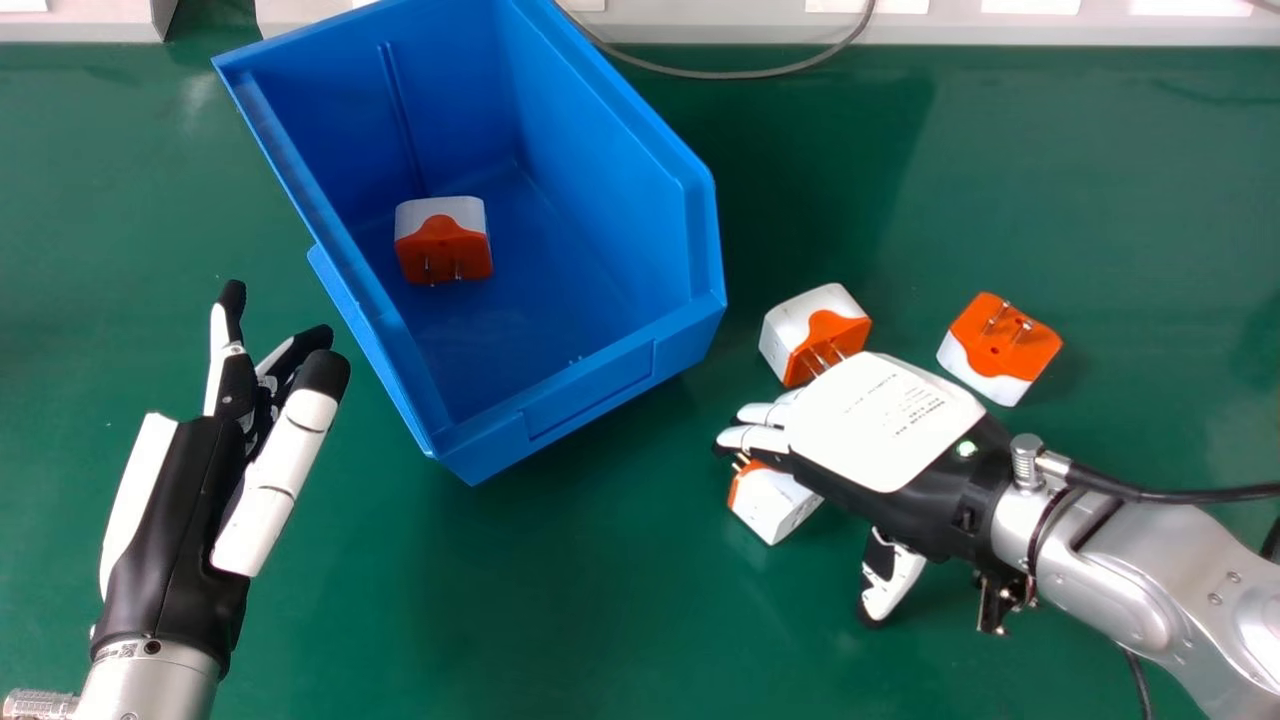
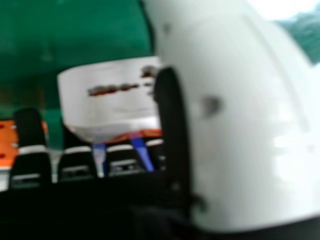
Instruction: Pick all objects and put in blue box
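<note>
The right hand (image 1: 885, 425) is open, fingers loosely extended, gripping nothing; an adapter (image 1: 782, 505) sits partly beneath them. Opposite its thumb lie a second (image 1: 790, 330) and third (image 1: 1005, 345). Past its fingertips, the blue box (image 1: 590, 392) holds another (image 1: 445, 243).

On our green table (image 1: 560, 620) we see the blue box (image 1: 605, 388) and, to its right, three white-and-orange plug adapters (image 1: 1000, 345) (they lie apart from each other); a grey cable (image 1: 720, 75) curves near the far edge.
</note>
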Controlling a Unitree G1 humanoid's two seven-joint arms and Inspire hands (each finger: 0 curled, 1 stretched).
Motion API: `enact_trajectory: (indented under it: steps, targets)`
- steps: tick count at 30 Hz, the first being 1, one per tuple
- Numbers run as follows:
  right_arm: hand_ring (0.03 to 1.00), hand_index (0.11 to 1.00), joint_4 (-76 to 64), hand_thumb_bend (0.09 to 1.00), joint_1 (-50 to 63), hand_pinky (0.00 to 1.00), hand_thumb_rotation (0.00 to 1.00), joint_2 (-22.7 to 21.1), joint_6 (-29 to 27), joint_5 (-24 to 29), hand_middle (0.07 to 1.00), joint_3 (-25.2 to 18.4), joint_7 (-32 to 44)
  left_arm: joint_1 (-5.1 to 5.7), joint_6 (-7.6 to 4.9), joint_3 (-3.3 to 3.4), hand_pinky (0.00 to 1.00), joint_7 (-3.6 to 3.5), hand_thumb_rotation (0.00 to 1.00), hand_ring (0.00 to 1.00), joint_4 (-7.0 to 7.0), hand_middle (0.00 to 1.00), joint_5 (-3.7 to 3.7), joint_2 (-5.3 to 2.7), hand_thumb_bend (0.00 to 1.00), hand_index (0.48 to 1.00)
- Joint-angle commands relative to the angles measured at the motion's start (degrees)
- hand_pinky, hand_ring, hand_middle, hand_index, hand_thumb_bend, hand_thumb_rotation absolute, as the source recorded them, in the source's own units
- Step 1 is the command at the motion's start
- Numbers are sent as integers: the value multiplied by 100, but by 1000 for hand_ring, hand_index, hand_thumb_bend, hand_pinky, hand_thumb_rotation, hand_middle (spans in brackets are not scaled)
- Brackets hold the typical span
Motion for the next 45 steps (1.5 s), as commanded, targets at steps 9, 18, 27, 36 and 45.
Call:
enact_trajectory:
  steps: [9,18,27,36,45]
  targets:
    - [635,610,851,465,-477,549,0,270,-11,-181,625,274,-786,19,-49,15,837,16,924,890,-172,914,-18,35,707,898]
    - [517,526,1069,497,-589,417,0,297,-138,3,519,299,-910,100,-33,14,835,19,924,890,-287,911,-19,22,703,897]
    - [467,499,957,499,-548,356,0,234,-124,2,480,304,-915,186,50,43,835,-18,924,891,-417,910,-55,54,724,898]
    - [424,494,936,499,-520,350,0,154,-152,-110,469,336,-1111,263,112,49,837,-41,927,892,-564,911,-81,43,704,899]
    - [415,497,-70,499,-56,355,0,-25,-41,380,459,0,-558,264,154,30,837,-25,927,891,-590,910,-50,41,701,898]
